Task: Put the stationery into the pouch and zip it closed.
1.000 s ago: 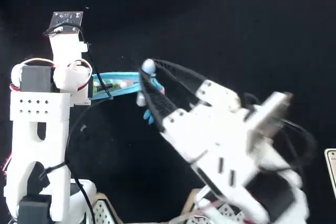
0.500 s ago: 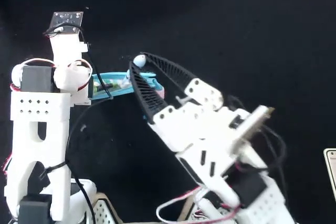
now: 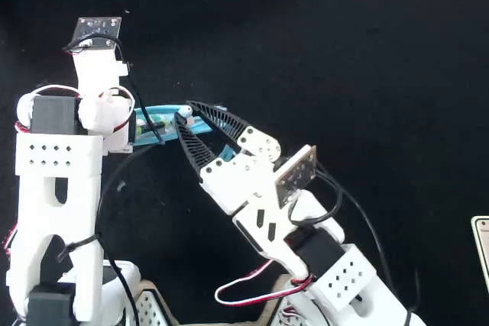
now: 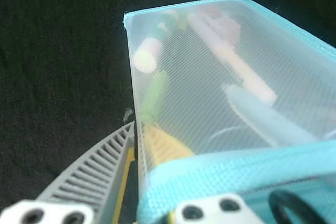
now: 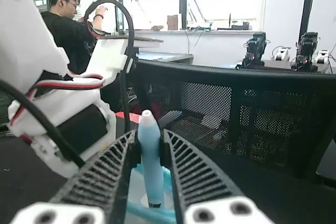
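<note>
A translucent pouch (image 4: 220, 72) with teal edging holds several pens and markers. My left gripper (image 4: 142, 203) is shut on its teal rim, holding it off the black table. In the high view the pouch (image 3: 164, 121) sticks out from the left arm toward the middle. My right gripper (image 3: 185, 111) sits over the pouch's free end, black ribbed fingers (image 3: 200, 150) shut on a light blue pen (image 3: 225, 159). In the right wrist view the blue pen (image 5: 148, 161) stands upright between the fingers, its lower end just above the teal pouch opening (image 5: 152, 214).
The black table cloth (image 3: 367, 74) stretches open to the back and right. A small pale card (image 3: 483, 242) lies at the right edge. The left arm's white body (image 3: 57, 188) fills the left side, and the right arm's base (image 3: 336, 280) sits front centre.
The right arm swung left and drew back toward the front. It carried the blue pen from beyond the pouch's end down onto the pouch. The left arm and pouch stayed still.
</note>
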